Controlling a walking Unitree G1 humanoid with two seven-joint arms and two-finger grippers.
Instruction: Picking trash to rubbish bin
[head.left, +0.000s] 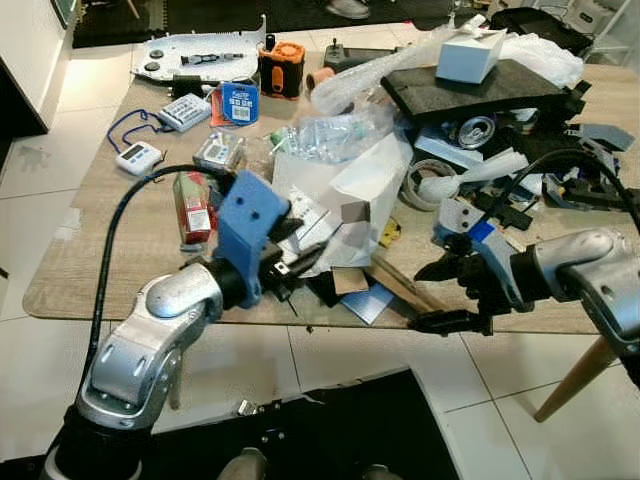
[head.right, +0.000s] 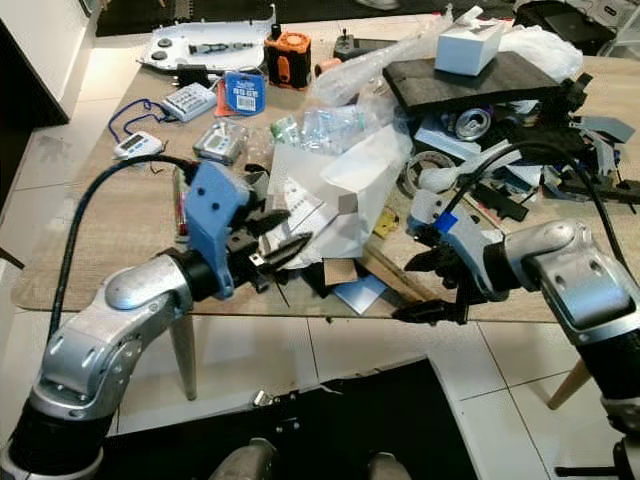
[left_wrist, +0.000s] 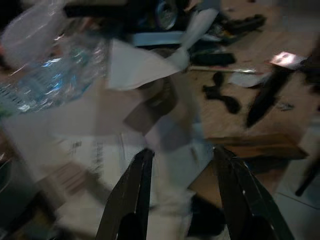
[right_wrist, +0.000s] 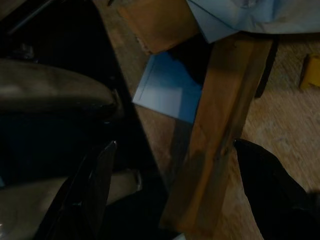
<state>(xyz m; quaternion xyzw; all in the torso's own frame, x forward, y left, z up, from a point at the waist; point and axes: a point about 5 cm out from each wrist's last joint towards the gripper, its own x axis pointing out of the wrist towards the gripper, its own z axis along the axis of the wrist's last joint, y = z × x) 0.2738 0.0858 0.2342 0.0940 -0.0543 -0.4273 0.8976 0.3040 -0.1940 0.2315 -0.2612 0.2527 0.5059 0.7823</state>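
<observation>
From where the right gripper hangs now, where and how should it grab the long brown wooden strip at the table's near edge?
Grip the long brown wooden strip across its narrow width, near the end that reaches the table edge. It lies flat, and the open right gripper already has one finger on either side. Come from the robot's side, since white paper covers its far end.

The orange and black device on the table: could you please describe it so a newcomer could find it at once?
Start at the wooden table and look to its far edge, left of the clear plastic bags. The orange and black device stands upright there, beside a blue tin; nothing else nearby is bright orange.
</observation>
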